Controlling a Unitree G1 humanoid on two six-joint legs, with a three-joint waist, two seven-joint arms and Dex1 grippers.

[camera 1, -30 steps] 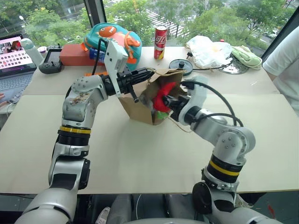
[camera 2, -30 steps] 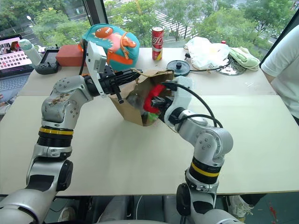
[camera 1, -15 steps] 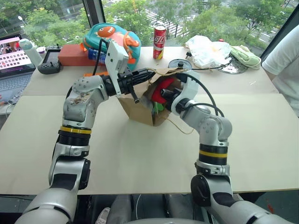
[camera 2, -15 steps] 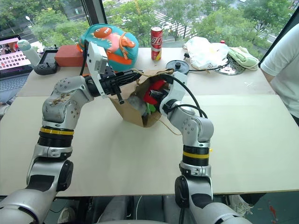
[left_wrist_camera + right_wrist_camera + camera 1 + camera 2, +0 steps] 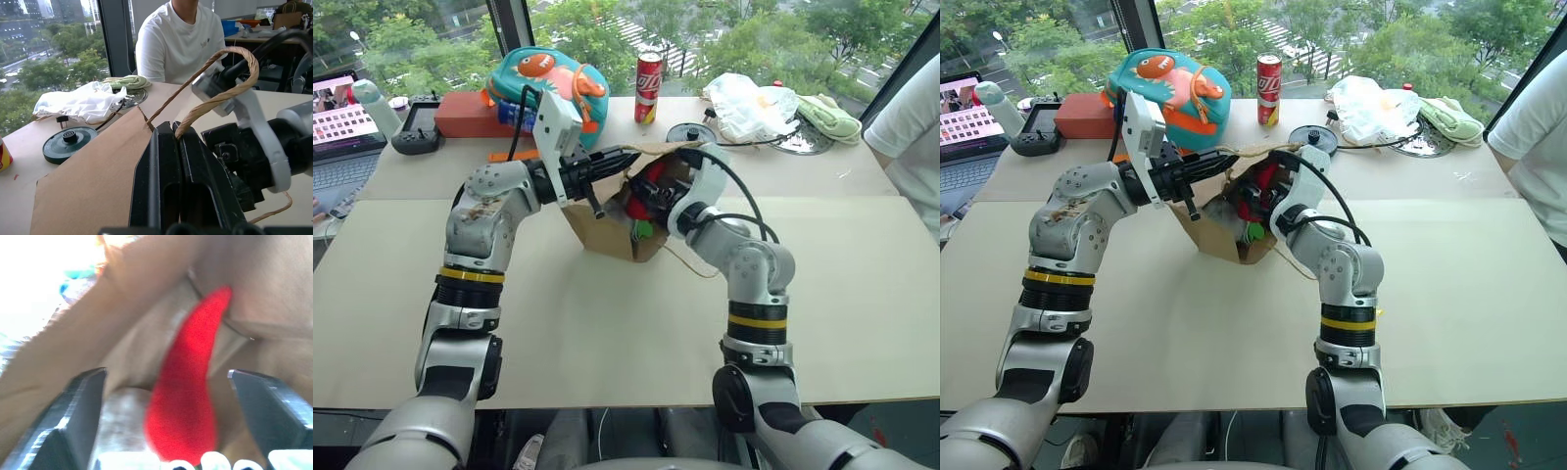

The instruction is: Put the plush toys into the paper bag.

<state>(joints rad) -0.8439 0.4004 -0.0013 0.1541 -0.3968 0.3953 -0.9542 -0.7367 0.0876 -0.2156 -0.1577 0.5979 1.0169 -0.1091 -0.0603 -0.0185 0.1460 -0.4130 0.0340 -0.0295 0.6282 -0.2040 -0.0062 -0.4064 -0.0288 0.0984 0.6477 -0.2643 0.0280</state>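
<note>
The paper bag (image 5: 612,225) is seen at centre frame, tipped on the table (image 5: 607,323) with its mouth toward the right. Its twine handle is pinched by the left gripper (image 5: 176,147), whose fingers are clenched on it at the bag's upper rim.

The right gripper (image 5: 166,382) is pushed into the bag's mouth, its fingers (image 5: 83,406) spread wide and released. The red plush toy (image 5: 188,382) is seen between them, inside the bag and free of both fingers; its green leafy end (image 5: 1253,233) shows at the bag's lower lip. A grey fuzzy toy (image 5: 1221,211) is seen deeper inside, to the left of the red one.

At upper frame a teal backpack (image 5: 548,78) and a red can (image 5: 648,88) are noted behind the bag. A person's white sleeve (image 5: 911,127) is seen at the right edge.
</note>
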